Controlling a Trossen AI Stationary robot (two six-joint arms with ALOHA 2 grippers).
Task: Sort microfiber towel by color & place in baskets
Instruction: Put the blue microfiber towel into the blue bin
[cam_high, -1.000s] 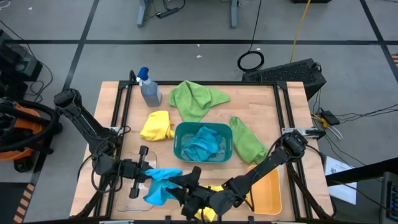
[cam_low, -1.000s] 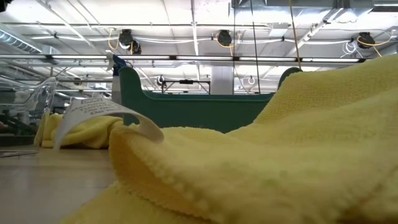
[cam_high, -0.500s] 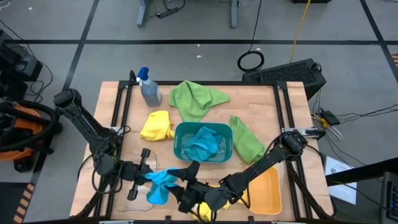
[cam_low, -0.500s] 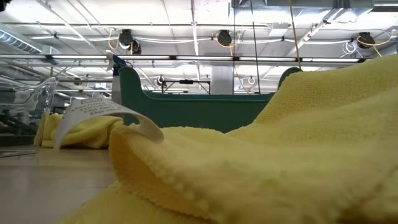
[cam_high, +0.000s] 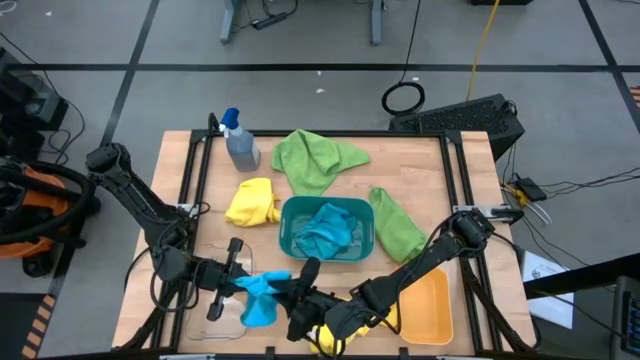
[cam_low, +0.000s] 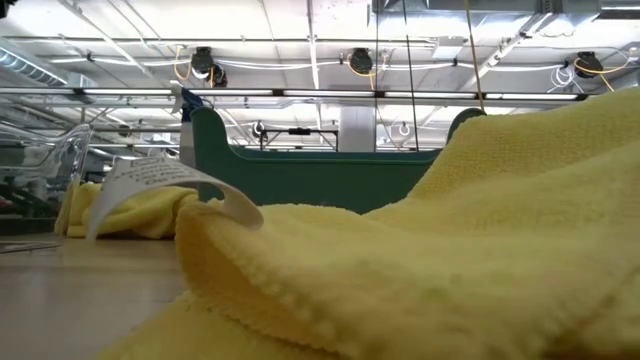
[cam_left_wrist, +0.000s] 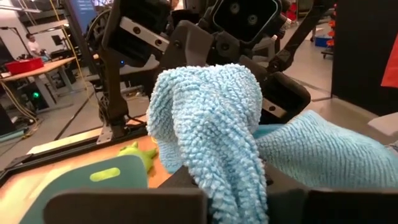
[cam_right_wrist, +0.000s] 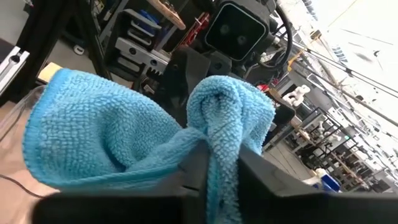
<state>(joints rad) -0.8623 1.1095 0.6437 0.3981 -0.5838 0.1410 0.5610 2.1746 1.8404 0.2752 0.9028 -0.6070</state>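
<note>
A bright blue microfiber towel (cam_high: 263, 300) hangs bunched between my two grippers near the table's near edge, over the clear basket (cam_high: 212, 322). My left gripper (cam_high: 243, 283) is shut on its left side and my right gripper (cam_high: 297, 290) is shut on its right side. A second blue towel lies in the teal basket (cam_high: 290, 245). Two lime green towels (cam_high: 315, 158) (cam_high: 397, 227) and a yellow towel (cam_high: 252, 202) lie flat on the table. Another yellow towel (cam_low: 450, 250) lies under my right arm. My left gripper pinches a bunched fold of the blue towel (cam_left_wrist: 227, 186) between its two fingers, coming in level from the table's left. The cloth bulges over the fingers and is lifted clear of the table. My right gripper pinches a gathered fold of the same towel (cam_right_wrist: 221, 155) between its two fingers, level, from the table's right. The rest of the cloth spreads slack toward my left gripper.
The orange basket (cam_high: 432, 308) stands at the near right. A grey spray bottle (cam_high: 238, 142) with a blue top stands at the far left. The teal basket's wall (cam_low: 300, 170) rises behind the near yellow towel and its white tag (cam_low: 165, 180).
My right gripper has moved a little toward the table's far side, up to the blue towel, rolled, and shut on it. The towel, spread wider a second ago, is now bunched narrower between the two grippers.
</note>
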